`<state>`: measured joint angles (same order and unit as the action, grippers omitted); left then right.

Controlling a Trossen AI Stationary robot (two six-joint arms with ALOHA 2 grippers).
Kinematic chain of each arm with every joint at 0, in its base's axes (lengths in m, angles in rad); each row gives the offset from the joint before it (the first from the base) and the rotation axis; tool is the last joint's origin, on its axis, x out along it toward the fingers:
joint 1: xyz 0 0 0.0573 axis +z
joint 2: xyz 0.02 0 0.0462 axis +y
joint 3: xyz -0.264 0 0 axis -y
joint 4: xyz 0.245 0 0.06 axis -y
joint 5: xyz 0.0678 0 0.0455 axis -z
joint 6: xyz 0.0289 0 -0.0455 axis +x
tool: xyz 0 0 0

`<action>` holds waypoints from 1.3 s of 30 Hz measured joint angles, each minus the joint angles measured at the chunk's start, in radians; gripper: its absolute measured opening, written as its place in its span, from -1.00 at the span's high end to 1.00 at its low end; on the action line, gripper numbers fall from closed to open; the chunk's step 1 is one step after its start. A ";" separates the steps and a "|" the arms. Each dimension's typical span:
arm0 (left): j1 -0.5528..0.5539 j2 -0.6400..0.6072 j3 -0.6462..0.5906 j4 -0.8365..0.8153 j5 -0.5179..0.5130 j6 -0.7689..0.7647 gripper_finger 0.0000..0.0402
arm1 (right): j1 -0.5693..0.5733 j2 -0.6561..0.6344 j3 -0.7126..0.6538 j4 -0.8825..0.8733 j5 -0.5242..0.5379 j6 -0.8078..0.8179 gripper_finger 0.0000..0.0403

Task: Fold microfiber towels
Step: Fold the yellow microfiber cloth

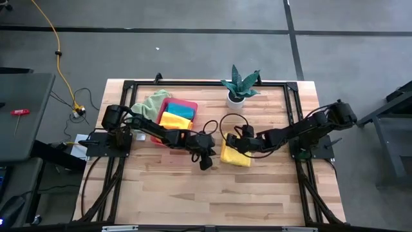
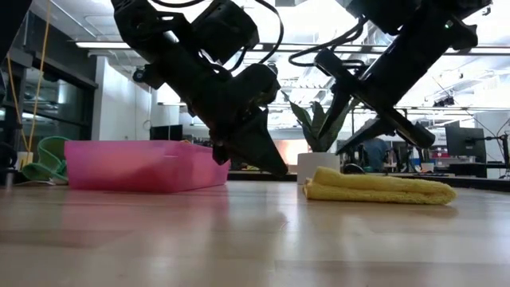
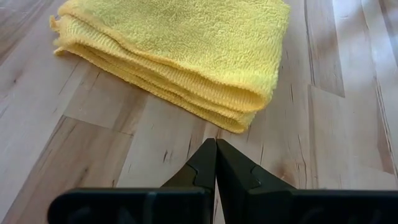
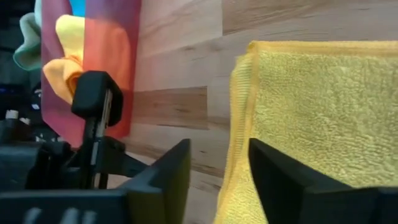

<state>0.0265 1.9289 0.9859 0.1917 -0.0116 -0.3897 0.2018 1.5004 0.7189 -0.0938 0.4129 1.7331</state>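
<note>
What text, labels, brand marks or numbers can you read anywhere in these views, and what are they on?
None: no readable text in any view.
Folded yellow towel: plain cloth, no tag or label showing.
Pink tray: plain wall, no marking.
White plant pot: unmarked.
Left gripper and right gripper: bare dark fingers, no lettering.
Monitors in the room behind: too small and blurred to read.

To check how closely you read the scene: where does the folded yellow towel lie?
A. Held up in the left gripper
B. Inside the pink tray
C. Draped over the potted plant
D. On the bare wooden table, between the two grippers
D: the folded yellow towel lies flat on the wooden table, between the left gripper and the right gripper, apart from the pink tray.
</note>
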 joint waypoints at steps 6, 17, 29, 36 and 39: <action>0.000 0.000 -0.001 -0.012 0.000 0.000 1.00 | -0.006 -0.091 0.000 -0.064 -0.005 -0.072 0.00; 0.000 0.000 -0.001 -0.012 0.004 0.000 1.00 | 0.075 -0.234 -0.015 -0.541 -0.184 0.067 -0.03; 0.000 0.000 -0.001 -0.005 0.002 0.000 1.00 | 0.091 -0.149 -0.185 -0.275 -0.221 0.228 -0.03; 0.000 0.000 -0.001 -0.004 0.001 0.000 1.00 | 0.084 -0.113 -0.187 -0.216 -0.210 0.231 -0.03; 0.000 0.000 -0.001 -0.004 0.003 0.000 1.00 | 0.084 -0.108 -0.187 -0.195 -0.198 0.236 -0.03</action>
<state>0.0265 1.9285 0.9852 0.1875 -0.0082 -0.3897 0.2863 1.3926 0.5320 -0.2888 0.2144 1.9686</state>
